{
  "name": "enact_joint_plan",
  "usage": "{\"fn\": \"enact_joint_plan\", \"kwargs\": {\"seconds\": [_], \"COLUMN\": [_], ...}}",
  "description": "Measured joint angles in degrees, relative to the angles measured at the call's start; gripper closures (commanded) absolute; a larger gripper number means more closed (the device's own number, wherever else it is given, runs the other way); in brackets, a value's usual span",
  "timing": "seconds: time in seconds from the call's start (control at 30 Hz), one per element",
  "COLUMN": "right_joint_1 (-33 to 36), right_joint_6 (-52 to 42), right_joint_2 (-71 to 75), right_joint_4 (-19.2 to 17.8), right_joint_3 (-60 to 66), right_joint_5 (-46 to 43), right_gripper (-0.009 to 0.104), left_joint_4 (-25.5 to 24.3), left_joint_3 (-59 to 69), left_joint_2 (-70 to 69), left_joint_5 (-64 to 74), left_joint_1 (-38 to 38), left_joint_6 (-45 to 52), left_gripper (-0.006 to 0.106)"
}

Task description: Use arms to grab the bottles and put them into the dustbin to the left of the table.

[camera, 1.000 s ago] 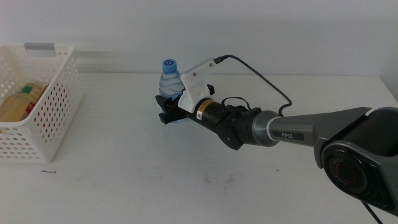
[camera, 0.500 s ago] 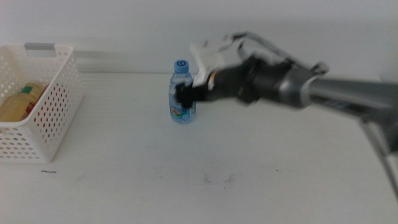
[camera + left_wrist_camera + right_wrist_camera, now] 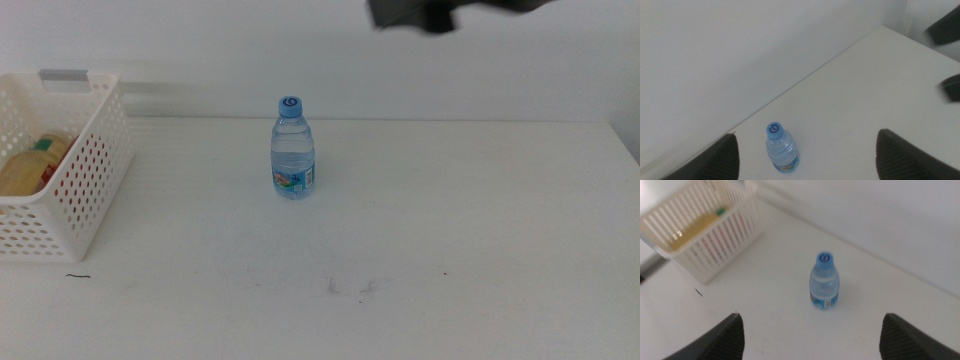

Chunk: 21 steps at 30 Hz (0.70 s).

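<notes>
A plain white worktop (image 3: 450, 230) with a few small dark scuff marks meets a bare white wall. A small blue-capped water bottle (image 3: 292, 149) stands upright near the middle, free of both hands. At the left edge sits a white perforated dustbin (image 3: 95, 170) holding a yellow bottle (image 3: 25, 170). Left hand (image 3: 805, 152) and right hand (image 3: 810, 330) both hang released, jaws wide apart, above the bottle.

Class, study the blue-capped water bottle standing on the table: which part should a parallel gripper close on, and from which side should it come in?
Grip the water bottle around its clear body, just above the label, coming in level from the right. It stands upright with bare table around it, and its round body probably suits two flat jaws better than the small blue cap.
</notes>
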<state>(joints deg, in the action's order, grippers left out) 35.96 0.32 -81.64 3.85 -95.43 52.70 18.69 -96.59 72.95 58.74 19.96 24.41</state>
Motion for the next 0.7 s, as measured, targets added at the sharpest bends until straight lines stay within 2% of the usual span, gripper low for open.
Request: {"fn": "enact_joint_plan", "kwargs": {"seconds": [0.33, 0.47, 0.57, 0.7], "right_joint_1": [0.00, 0.00, 0.00, 0.00], "right_joint_6": [0.24, 0.24, 0.24, 0.37], "right_joint_2": [3.20, 3.20, 3.20, 3.20], "right_joint_4": [-0.10, -0.10, -0.10, -0.10], "right_joint_3": [-0.10, -0.10, -0.10, -0.10], "right_joint_5": [0.93, 0.93, 0.93, 0.93], "right_gripper": [0.007, 0.007, 0.007, 0.007], "left_joint_4": [-0.15, -5.19, -7.03, -10.81], "left_joint_3": [0.00, 1.55, 10.90, 36.34], "left_joint_2": [0.00, -1.21, -6.43, -16.17], "left_joint_5": [0.00, -1.52, -9.24, -33.76], "left_joint_1": [0.00, 0.00, 0.00, 0.81], "left_joint_6": [0.00, -0.62, -3.97, -9.50], "left_gripper": [0.007, 0.007, 0.007, 0.007]}}
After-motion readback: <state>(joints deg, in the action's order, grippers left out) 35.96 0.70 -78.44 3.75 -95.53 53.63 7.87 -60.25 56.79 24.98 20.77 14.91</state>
